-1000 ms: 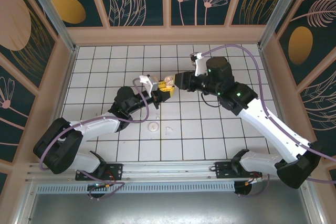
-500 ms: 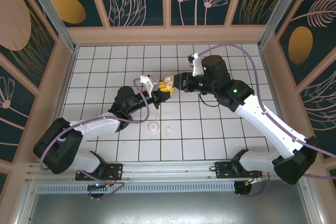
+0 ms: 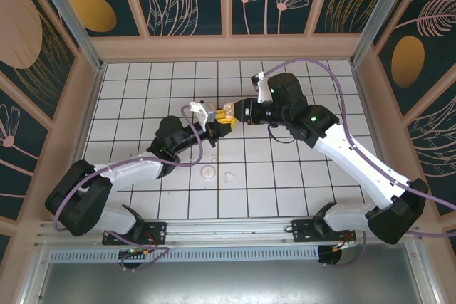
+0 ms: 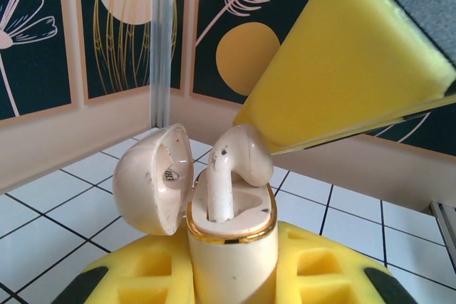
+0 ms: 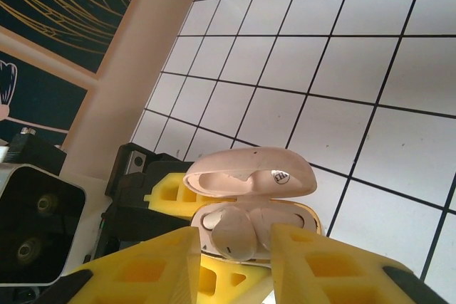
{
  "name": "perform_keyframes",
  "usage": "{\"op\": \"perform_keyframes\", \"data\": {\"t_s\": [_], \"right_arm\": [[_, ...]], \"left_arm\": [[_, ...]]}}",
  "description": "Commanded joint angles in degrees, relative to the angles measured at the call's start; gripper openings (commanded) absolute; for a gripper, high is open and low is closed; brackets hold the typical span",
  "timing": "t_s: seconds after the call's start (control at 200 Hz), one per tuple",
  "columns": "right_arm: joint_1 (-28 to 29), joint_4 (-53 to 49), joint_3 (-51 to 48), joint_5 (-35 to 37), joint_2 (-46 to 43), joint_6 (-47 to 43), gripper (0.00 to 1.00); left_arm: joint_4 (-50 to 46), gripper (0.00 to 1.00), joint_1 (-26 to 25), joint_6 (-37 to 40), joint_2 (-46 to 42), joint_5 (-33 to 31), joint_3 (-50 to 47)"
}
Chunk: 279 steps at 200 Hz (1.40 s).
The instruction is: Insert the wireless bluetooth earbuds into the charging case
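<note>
My left fingers (image 3: 224,123) are pressed tight on the charging case (image 4: 231,247), up off the desk (image 3: 285,176). The case stands straight up with its mouth to the sky. Its lid (image 4: 153,179) hangs open to one side.

One earbud (image 4: 239,158) is in the case. Its long stem runs up and down, tip in the hole. Its round head sticks out on top, leaning away from the lid. I think it is not all the way in.

My right fingers (image 3: 238,112) sit on both sides of that head. From my right wrist camera I cannot tell if they pinch it or just stand close.

What could go wrong? If I push down crooked, the stem could jam. If I pull away while gripping, the bud could come back out and drop. I could also bump the lid shut on it.
</note>
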Motion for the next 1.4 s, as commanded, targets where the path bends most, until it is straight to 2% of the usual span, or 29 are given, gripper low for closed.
{"op": "perform_keyframes", "data": {"t_s": [0.0, 0.23, 0.666, 0.976, 1.191, 1.391], "right_arm": [[0.21, -1.07, 2.42, -0.95, 0.94, -0.26, 0.3], [1.03, -2.97, 3.27, 0.07, 1.98, -0.48, 0.3], [4.22, -10.21, 7.56, 8.1, 5.49, -1.8, 0.31], [4.73, -10.59, 8.94, 11.0, 5.26, -3.89, 0.17], [4.8, -11.85, 10.25, 11.48, 4.55, -7.07, 0.15], [4.87, -15.5, 13.26, 12.99, 4.9, -11.96, 0.14]], "left_arm": [[1.38, 0.13, 0.08, 0.44, -1.04, 0.44, 1.73], [1.06, 0.13, 0.08, 0.41, -1.03, 0.18, 1.63], [-0.2, 0.12, 0.05, 0.81, -1.31, -0.15, 1.78], [-0.97, 0.12, 0.07, 1.22, -1.57, -0.56, 1.78], [-2.36, 0.12, 0.08, 2.84, -1.7, -0.3, 1.55], [-5.64, 0.12, 0.08, 8.39, -2.04, 0.64, 1.35]]}}
